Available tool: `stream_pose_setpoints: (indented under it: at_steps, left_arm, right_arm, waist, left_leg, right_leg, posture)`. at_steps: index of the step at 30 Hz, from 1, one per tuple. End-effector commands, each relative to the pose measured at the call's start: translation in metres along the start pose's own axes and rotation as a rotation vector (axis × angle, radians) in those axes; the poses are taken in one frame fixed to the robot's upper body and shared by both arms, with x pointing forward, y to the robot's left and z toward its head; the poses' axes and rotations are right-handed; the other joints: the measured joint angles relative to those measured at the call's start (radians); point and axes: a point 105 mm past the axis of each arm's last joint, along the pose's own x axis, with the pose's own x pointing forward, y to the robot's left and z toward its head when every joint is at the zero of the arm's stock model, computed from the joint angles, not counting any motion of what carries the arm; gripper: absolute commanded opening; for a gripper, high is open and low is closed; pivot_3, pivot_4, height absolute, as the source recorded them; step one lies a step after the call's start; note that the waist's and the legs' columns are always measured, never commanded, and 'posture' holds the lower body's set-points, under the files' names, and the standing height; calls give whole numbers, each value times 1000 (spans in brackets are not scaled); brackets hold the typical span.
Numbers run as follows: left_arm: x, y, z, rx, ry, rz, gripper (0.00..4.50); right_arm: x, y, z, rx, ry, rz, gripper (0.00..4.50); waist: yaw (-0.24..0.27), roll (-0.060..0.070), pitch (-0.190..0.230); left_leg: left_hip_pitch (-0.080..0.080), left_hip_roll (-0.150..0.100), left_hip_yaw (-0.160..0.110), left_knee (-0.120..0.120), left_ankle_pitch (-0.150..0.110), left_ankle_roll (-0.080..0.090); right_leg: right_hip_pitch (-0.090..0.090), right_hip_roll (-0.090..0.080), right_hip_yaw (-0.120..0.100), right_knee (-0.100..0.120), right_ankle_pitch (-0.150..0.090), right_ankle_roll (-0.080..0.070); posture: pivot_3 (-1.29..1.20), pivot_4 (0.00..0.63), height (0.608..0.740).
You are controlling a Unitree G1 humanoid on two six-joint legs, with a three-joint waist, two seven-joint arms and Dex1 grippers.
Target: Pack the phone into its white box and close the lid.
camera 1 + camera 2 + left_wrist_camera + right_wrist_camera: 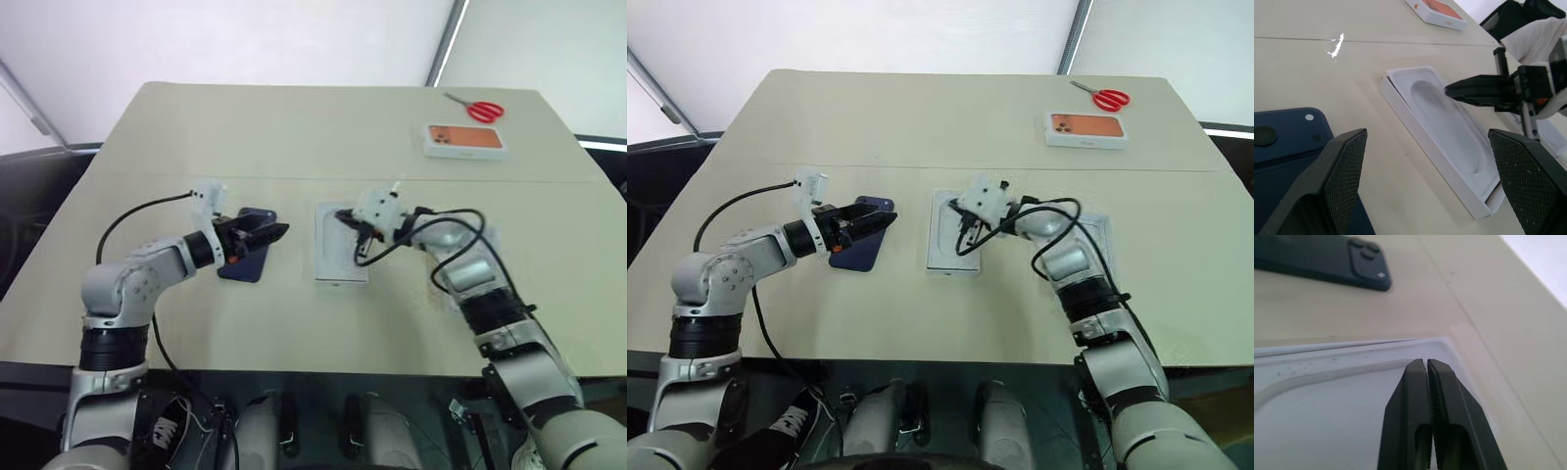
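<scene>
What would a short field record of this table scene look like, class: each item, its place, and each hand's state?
phone: dark blue phone flat on the table, beside the left hand
left hand: open, holding nothing
insert: white insert with oval recess sits in the white box, mid-table
right hand: right hand shut, tips over the insert
far corner: white box with orange phone print, red scissors

Dark blue phone (pixel 1283 147) beside white insert (pixel 1449 132) in its box, right gripper (pixel 1449 90) above.
</scene>
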Motion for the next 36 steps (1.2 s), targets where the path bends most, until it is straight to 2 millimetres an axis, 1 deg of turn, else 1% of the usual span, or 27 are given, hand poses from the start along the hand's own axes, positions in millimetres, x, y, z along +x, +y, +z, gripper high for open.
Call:
stream_pose_setpoints:
  at_steps: [1,4,6,8,12,14,18,21,23,25,28,30,33,36]
  left_arm:
    - [-3,-10,14,39,-65,-39,4171]
    - [-4,-10,16,43,-82,-25,4171]
    - [-5,-8,16,47,-87,-5,4171]
    - [-5,-6,17,33,-98,2,4171]
    - [-3,-5,18,33,-106,11,4171]
    - [-2,-6,17,25,-106,9,4171]
    - [-2,-7,16,28,-106,11,4171]
    - [-4,-6,16,49,-96,15,4171]
    - [-9,1,16,64,-84,34,4171]
    - [-16,7,14,44,-55,37,4171]
    - [-29,24,18,50,-39,96,4171]
    - [-37,33,22,60,-34,131,4171]
    - [-48,47,24,47,-8,172,4171]
    - [-58,61,13,28,72,202,4171]
  right_arm:
    - [4,-6,14,-96,-29,-12,20]
    - [4,8,-1,-187,37,58,20]
    - [0,27,-5,-210,37,168,20]
    - [-3,38,-3,-189,22,227,20]
    - [-4,42,7,-125,-23,243,20]
    - [-3,38,10,-109,-36,214,20]
    - [-3,24,5,-144,-4,149,20]
    - [-4,14,6,-145,-11,104,20]
    - [-6,5,7,-154,-6,75,20]
    - [-7,-3,10,-79,-19,43,20]
    - [-7,-10,24,2,-80,25,20]
    - [-5,-6,37,26,-124,43,20]
    - [8,6,53,64,-150,54,20]
    - [27,26,64,51,-139,80,20]
  waist:
    - [-2,0,0]
    - [-6,0,0]
    - [-7,0,0]
    - [-8,0,0]
    - [-6,0,0]
    - [-7,0,0]
    - [-6,0,0]
    - [-6,0,0]
    - [-8,0,0]
    - [-9,0,0]
    - [-9,0,0]
    - [-9,0,0]
    - [-10,0,0]
    - [-11,0,0]
  left_leg:
    - [0,0,0,0,0,0]
    - [0,1,0,0,0,0]
    - [0,1,0,0,0,0]
    - [1,1,0,0,0,0]
    - [1,1,0,0,0,0]
    - [1,1,0,0,0,0]
    - [1,1,0,0,0,0]
    - [1,1,0,0,0,0]
    - [1,1,0,0,0,0]
    - [1,1,0,0,0,0]
    - [1,1,0,0,0,0]
    - [1,1,0,0,0,0]
    - [0,2,0,-1,0,0]
    - [0,2,0,-1,0,0]
  right_leg:
    - [0,0,0,0,0,0]
    - [0,1,0,0,0,0]
    - [0,1,0,0,0,0]
    - [0,1,0,0,0,0]
    - [0,1,0,0,0,0]
    - [0,1,0,0,0,0]
    - [0,1,0,0,0,0]
    - [0,1,0,0,0,0]
    - [0,1,0,0,0,0]
    - [0,1,0,0,0,0]
    - [0,2,0,0,0,0]
    - [0,2,0,0,0,0]
    - [-1,2,0,0,0,0]
    - [-2,2,0,0,0,0]
  posture:
    - [0,150,738]
    - [0,150,738]
    - [0,150,738]
    - [0,150,738]
    - [0,150,738]
    - [0,150,738]
    - [0,150,738]
    - [0,150,738]
    - [0,150,738]
    - [0,150,738]
    - [0,150,738]
    - [0,150,738]
    - [0,150,738]
    - [0,150,738]
